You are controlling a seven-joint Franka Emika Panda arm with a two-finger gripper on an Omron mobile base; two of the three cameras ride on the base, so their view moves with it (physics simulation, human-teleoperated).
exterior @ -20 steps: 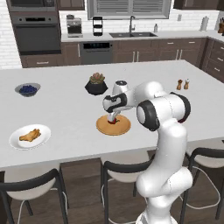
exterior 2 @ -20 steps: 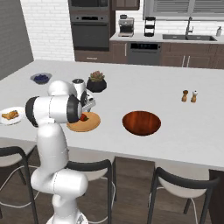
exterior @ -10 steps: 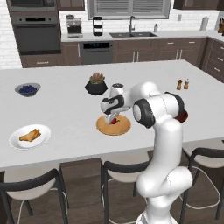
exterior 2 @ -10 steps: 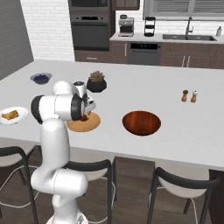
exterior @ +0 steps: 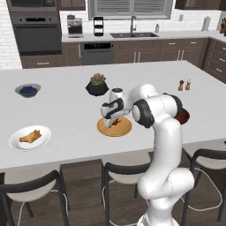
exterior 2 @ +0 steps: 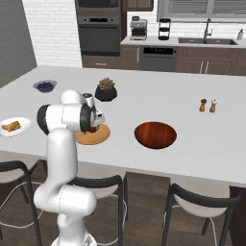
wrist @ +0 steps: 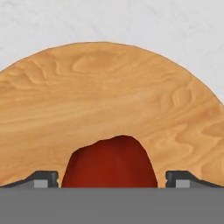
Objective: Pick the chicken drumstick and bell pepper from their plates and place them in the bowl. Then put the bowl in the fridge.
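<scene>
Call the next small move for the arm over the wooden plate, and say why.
Probably close the pincer on the glossy red bell pepper. In the hand view its dark fingertips stand wide on either side of the pepper, which lies on the tan round wooden plate, with gaps on both sides. The wide reddish-brown bowl holds nothing yet.
</scene>
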